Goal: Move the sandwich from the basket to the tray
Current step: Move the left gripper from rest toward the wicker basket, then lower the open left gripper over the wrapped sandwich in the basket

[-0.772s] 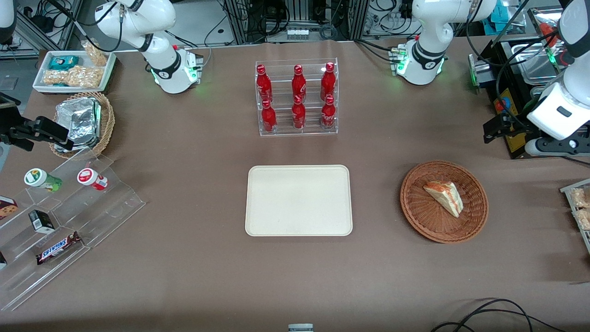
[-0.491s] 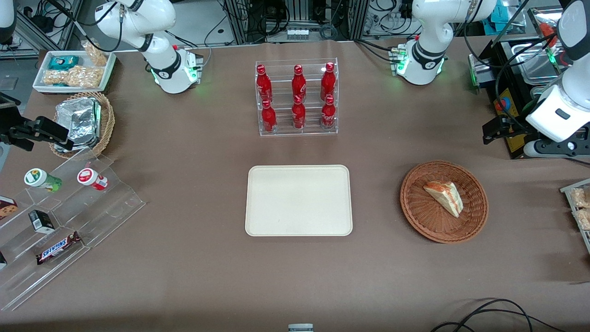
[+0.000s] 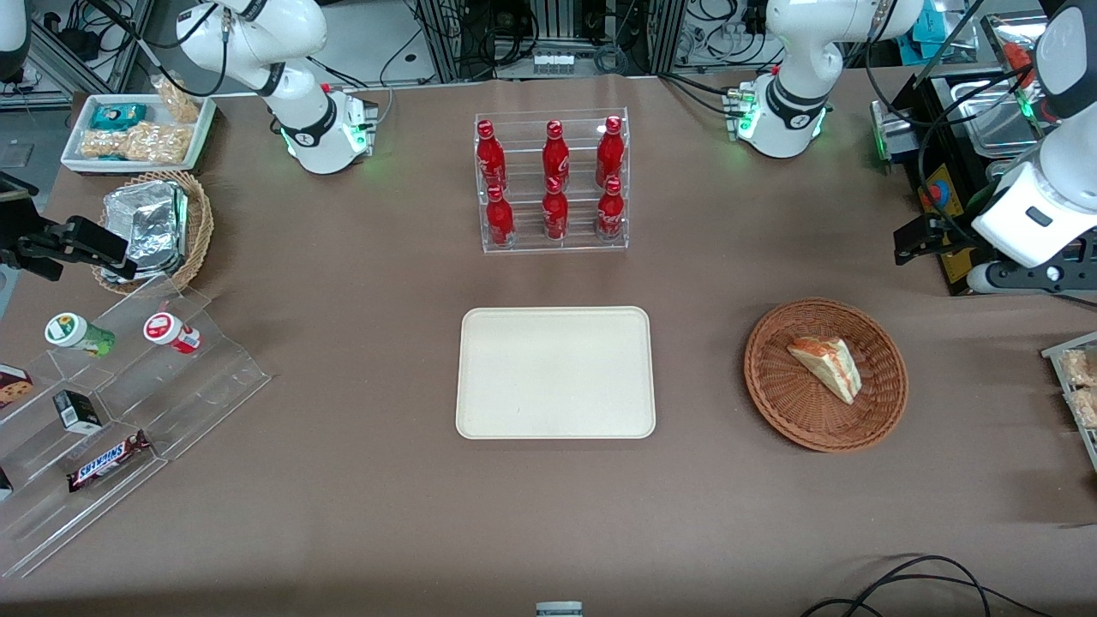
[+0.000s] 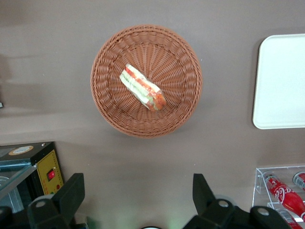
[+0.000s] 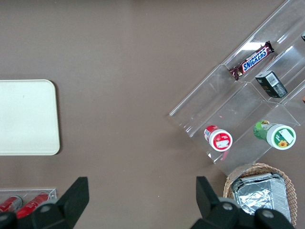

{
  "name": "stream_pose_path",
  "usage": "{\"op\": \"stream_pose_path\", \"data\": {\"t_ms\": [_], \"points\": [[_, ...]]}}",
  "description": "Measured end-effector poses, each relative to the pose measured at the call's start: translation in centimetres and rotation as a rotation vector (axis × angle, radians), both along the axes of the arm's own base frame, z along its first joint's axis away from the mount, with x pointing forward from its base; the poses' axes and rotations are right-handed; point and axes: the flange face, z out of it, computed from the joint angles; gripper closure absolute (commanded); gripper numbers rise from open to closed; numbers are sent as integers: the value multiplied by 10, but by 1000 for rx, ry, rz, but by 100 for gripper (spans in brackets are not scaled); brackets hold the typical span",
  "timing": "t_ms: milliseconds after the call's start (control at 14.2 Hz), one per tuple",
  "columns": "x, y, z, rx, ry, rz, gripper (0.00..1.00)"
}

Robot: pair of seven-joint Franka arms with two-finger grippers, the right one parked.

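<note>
The sandwich [image 3: 826, 367] is seen lying in the basket [image 3: 825, 374], slightly off its centre; in the left wrist view the sandwich [image 4: 142, 88] shows white bread with green and red-orange layers along its cut edge, and the reddish-brown weave of the basket [image 4: 147, 81] is seen all around it. The basket is set on the brown surface [image 3: 343, 283] toward the working arm's end, and the tray [image 3: 555, 373] is placed well apart from it, near the middle of the surface, with nothing on it. The gripper [image 4: 138, 200] is held high above the surface, farther from the front camera than the basket and clear of it; its two dark fingers [image 4: 70, 195] are seen spread wide apart, with nothing between them.

A clear rack [image 3: 553, 182] of six red bottles is stood farther from the front camera than the tray; white script on the bottles [image 4: 286, 198] appears to be Coca-Cola lettering, though it cannot be read with certainty. Toward the parked arm's end, a clear stepped stand [image 3: 111, 411] is occupied by a bar [image 3: 110, 460] on which "SNICKERS" can be read, together with two small tubs and a dark carton whose labels are too small to make out.
</note>
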Motion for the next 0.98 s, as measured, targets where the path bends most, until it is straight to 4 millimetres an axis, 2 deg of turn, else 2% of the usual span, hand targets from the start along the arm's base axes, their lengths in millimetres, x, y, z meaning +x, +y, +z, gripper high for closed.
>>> {"op": "stream_pose_path", "data": {"t_ms": [140, 281, 702, 842, 982], "points": [[-1, -2, -17, 2, 37, -4, 0], [1, -2, -46, 6, 84, -5, 0], [29, 0, -172, 3, 43, 1, 0], [26, 5, -211, 6, -26, 87, 0], [19, 7, -236, 19, -56, 289, 0]]}}
